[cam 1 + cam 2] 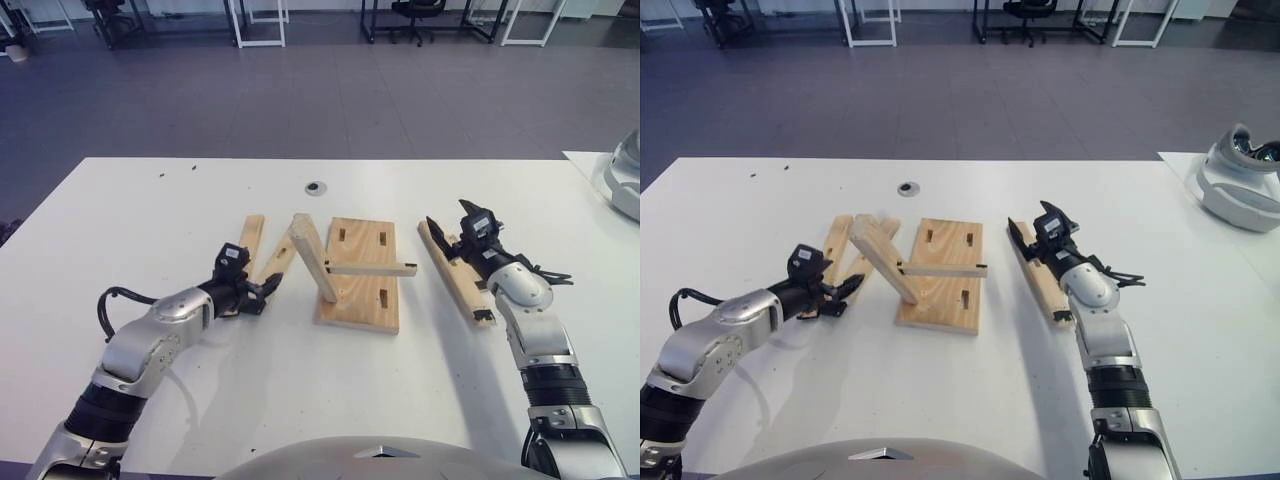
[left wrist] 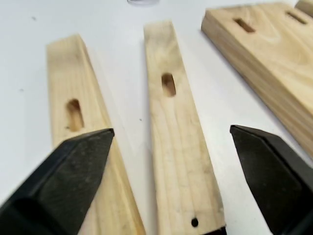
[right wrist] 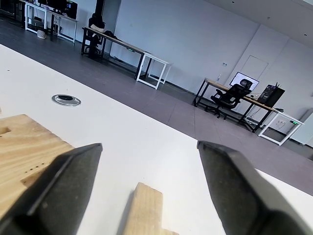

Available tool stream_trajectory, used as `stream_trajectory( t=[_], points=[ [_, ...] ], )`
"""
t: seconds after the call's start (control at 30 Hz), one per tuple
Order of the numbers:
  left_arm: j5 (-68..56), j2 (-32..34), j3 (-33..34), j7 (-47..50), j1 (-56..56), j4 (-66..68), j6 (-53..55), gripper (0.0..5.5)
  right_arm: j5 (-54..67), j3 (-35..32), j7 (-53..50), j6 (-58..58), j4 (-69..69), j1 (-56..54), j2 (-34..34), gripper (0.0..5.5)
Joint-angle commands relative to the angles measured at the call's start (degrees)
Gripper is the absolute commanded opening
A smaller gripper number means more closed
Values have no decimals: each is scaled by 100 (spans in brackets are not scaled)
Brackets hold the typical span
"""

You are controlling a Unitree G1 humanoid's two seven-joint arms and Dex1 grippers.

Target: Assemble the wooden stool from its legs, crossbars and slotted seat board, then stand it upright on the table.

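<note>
A: What could go wrong here?

B: The seat board point(image 1: 360, 277) lies flat mid-tabletop, and a half-built piece rests on it: one tilted leg point(image 1: 313, 256) with a crossbar point(image 1: 371, 268) sticking out sideways over the slots. It looks fitted into a slot. I'd judge that a nudge to the board, or to the loose leg point(image 1: 279, 258) just beside the tilted leg's foot, could work the joint loose.

A: And the left side?

B: Two slotted legs lie close together. The left gripper point(image 1: 266, 289) has its fingers point(image 2: 73, 166) spread wide around the near end of one of them, gripping nothing. The outer leg point(image 2: 78, 122) sits so near that one finger could land on it, and a closing grip could catch both or skew them.

A: How do the parts look?

B: Pale, plain wood with square edges and clean oblong slots.

A: The right?

B: The right gripper point(image 1: 450, 232) is spread apart and empty over the far end of the right-hand leg piece point(image 1: 457, 272), which lies flat on the white tabletop point(image 1: 150, 220).
</note>
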Motion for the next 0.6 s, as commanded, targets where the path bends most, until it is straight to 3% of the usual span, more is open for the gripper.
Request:
stream_trajectory(
  t=[0.03,0.2,0.4,0.6],
  points=[
    [349,-185,-170,-296,-36,127,143,436,-37,73,1,14,-1,-7,51,363],
    [1133,-171,-386,-409,-178,335,229,414,-81,188,20,10,110,-104,72,363],
    [1840,-181,-447,-558,-244,347,143,309,-126,268,-23,13,114,-75,84,363],
    [1523,-630,29,-854,-255,74,45,218,24,160,67,227,190,-231,63,363]
  ],
)
